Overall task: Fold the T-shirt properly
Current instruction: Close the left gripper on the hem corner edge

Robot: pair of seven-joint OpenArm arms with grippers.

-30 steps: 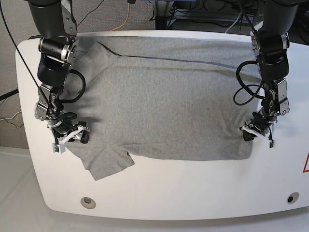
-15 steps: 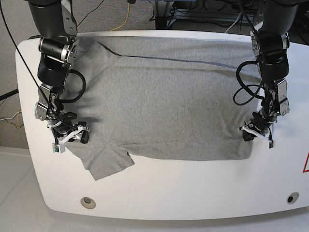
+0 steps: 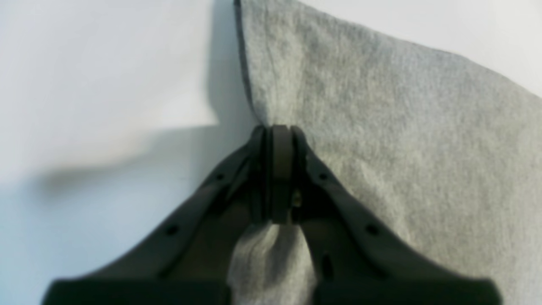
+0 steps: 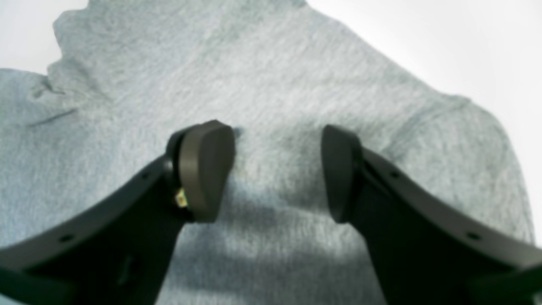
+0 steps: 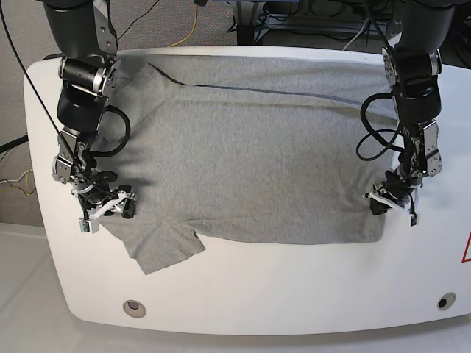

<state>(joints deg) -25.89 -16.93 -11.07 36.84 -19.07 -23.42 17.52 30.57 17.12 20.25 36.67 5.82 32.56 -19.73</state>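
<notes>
Nothing has shifted since the earlier frames. Grey T-shirt (image 5: 250,154) lies flat across the white desk (image 5: 294,294). Left claw (image 3: 279,169) is pressed together, pinching its edge; right claw (image 4: 275,169) is spread over a sleeve. Soft, light, limp knit likely; best gripped at edges or corners.

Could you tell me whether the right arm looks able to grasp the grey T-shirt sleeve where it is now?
Probably yes. The right pincer stands open directly over the heather-grey knit T-shirt, at its sleeve, with only cloth between the tips and nothing in the way on the white table.
</notes>
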